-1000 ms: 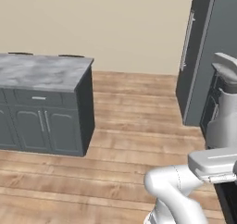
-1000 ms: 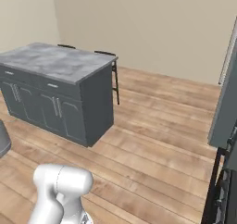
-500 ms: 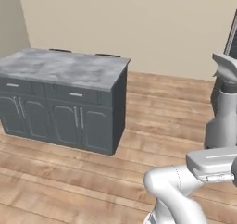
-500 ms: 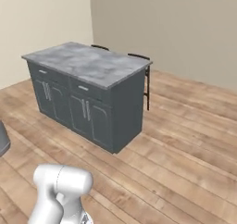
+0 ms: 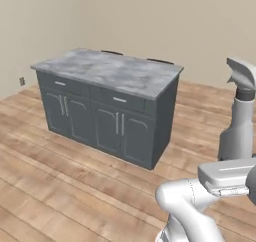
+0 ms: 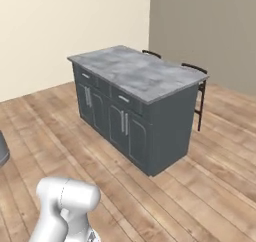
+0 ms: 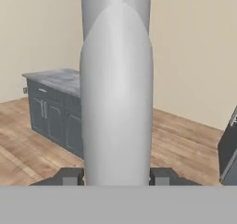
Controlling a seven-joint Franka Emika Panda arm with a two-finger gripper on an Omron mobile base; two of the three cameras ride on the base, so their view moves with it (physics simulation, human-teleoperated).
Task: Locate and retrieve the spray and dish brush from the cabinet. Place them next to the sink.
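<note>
The spray (image 5: 239,120), a pale grey bottle with a trigger head, stands upright at the right edge of the left base view, rising from my hand. In the hand view the spray's body (image 7: 115,93) runs up the middle, and my gripper (image 7: 115,177) is shut on it, one dark fingertip (image 7: 70,177) pressed to each side. The dish brush, the cabinet and the sink are out of view.
A dark grey kitchen island (image 5: 120,111) with a grey marble top (image 6: 137,72) stands ahead on the wooden floor (image 5: 55,186). Two stools (image 6: 199,93) are tucked behind it. A dark unit (image 7: 229,149) sits at the hand view's right edge. Beige walls close the room.
The whole picture has shifted as the base turns: the island has slid rightward and come nearer, and the dark tall unit has left the base views. The spray stays held.
</note>
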